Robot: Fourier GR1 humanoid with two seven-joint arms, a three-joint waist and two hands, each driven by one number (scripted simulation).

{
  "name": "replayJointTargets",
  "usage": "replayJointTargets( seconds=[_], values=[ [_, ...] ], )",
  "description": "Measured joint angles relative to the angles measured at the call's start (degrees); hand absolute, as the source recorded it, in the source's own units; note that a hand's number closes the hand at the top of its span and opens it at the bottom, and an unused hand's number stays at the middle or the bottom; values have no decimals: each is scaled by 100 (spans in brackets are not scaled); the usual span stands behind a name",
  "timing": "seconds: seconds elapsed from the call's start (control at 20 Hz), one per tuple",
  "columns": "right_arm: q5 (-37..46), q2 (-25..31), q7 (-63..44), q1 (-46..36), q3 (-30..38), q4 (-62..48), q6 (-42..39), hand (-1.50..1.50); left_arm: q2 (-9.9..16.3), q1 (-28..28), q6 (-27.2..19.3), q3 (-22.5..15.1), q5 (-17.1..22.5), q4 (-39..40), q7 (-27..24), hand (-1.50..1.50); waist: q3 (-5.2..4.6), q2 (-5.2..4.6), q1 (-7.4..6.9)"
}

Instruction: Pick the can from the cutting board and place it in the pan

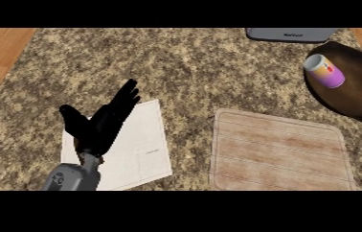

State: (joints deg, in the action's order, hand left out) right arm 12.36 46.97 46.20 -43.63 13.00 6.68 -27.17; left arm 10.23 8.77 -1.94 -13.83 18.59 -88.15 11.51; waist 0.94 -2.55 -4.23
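A purple and white can lies tilted inside the dark pan at the right edge of the head view. The wooden cutting board lies at the lower right with nothing on it. My left hand is at the lower left, fingers straight and pointing up to the right, thumb spread, holding nothing. It hovers over a white sheet, far from the can and the board. My right hand does not show.
A white paper sheet lies under the left hand on the speckled stone counter. A grey device sits at the top right edge. Wooden floor shows past the counter's left edge.
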Motion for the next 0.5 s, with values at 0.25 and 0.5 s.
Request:
replayJointTargets(
  seconds=[0.25, 0.5],
  values=[
    [-48, 174, -51, 165, -16, 213, -182, -150, -12, -57, -21, 10, -8, -3, -16, 0, 8, 17, 53],
    [-80, 265, -108, 338, -73, 405, -303, -150, -16, -114, -21, -16, -36, 14, -26, 0, 11, 23, 80]
  ],
)
